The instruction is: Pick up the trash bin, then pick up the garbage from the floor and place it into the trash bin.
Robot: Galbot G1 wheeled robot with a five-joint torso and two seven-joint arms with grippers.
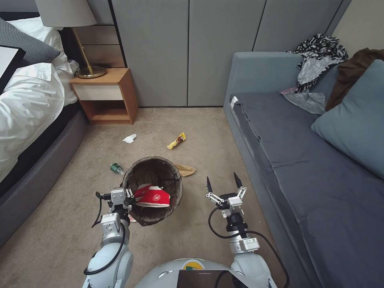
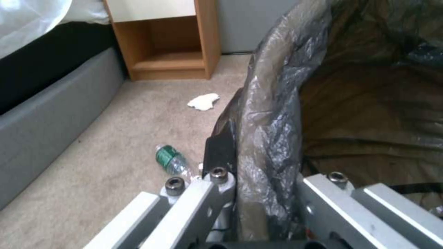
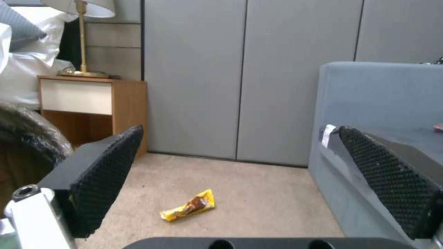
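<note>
The trash bin [image 1: 154, 172], lined with a dark bag, hangs tilted above the carpet with my left gripper [image 1: 127, 197] shut on its rim [image 2: 268, 114]. A red-white wrapper [image 1: 154, 197] lies inside it. On the floor lies garbage: a green bottle [image 1: 116, 168] [image 2: 171, 160], a white tissue [image 1: 129, 138] [image 2: 203, 101], a yellow snack packet [image 1: 177, 141] [image 3: 189, 206] and a tan paper bag [image 1: 185, 169] half behind the bin. My right gripper [image 1: 224, 184] is open and empty, right of the bin, its fingers [image 3: 104, 173] wide apart.
A grey sofa [image 1: 304, 152] runs along the right. A bed [image 1: 28, 116] is at the left, with a wooden nightstand [image 1: 106, 96] and lamp beside it. Grey wall panels [image 1: 188, 52] close the back. Open carpet lies between.
</note>
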